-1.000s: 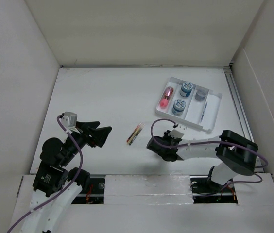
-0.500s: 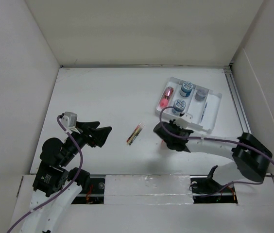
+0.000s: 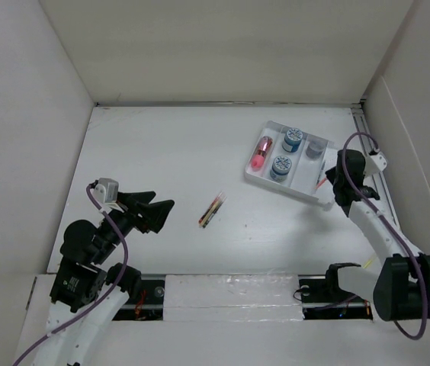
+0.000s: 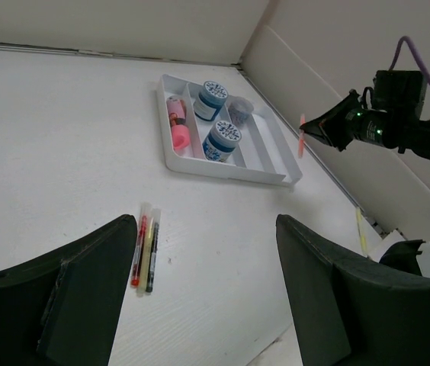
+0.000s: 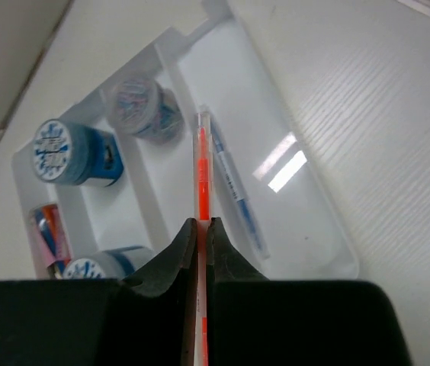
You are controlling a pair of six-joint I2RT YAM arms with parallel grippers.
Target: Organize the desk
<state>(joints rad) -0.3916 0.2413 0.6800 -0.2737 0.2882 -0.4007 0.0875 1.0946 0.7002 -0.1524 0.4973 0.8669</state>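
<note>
Desk (image 3: 162, 152) surface is a flat white tabletop that fills the floor of the white-walled enclosure and carries every item in view. Right gripper (image 5: 200, 229) is clamped on an orange pen (image 5: 200, 171), with both fingers pressed against the barrel near one end. The rest of the pen projects forward from the fingers. In the left wrist view the pen hangs in the air above the right edge of the white tray (image 3: 291, 191), clear of its rim. The tray sits on the far right part of the desk, at an angle to the desk edges. Its rightmost compartment holds a blue pen (image 5: 234, 187) lying flat, just beside the line of the held orange pen in the right wrist view. The middle compartments hold two blue-lidded jars (image 3: 293, 138) and a grey jar (image 3: 314, 149). The leftmost compartment holds a pink and red item (image 3: 261, 152). Left gripper (image 3: 158, 210) hovers over the near left part of the desk with its fingers spread wide and nothing between them. Three pens (image 4: 145, 248), red, yellow and black, lie side by side and touching on the bare desk between the left gripper and the tray, apart from both.
</note>
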